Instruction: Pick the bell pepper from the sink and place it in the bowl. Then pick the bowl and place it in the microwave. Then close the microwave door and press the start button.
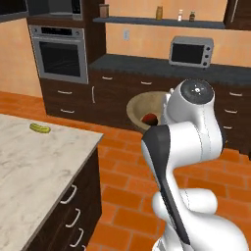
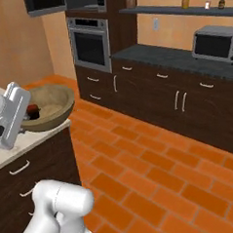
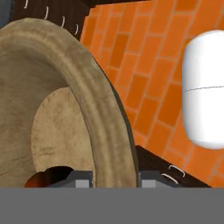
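Note:
The wooden bowl point(image 1: 142, 109) hangs in the air over the brick floor, tilted, with its rim clamped in my gripper point(image 2: 26, 114). The red-orange bell pepper point(image 1: 149, 118) lies inside it near the held edge, and the right base view also shows the bell pepper point(image 2: 33, 110) in the bowl point(image 2: 52, 105). Close up in the hand view, the thick bowl rim point(image 3: 103, 118) runs between my fingertips point(image 3: 81, 178). The microwave point(image 1: 54, 7) sits high above the wall oven, its dark door point(image 2: 44, 3) swung open to the left. The sink is out of view.
A steel wall oven point(image 1: 59, 54) stands below the microwave. A silver toaster oven point(image 1: 191, 51) sits on the dark back counter. The pale island counter point(image 1: 34, 162) at left carries a small yellow-green item point(image 1: 40, 128). Open brick floor point(image 2: 155, 160) lies between the island and the cabinets.

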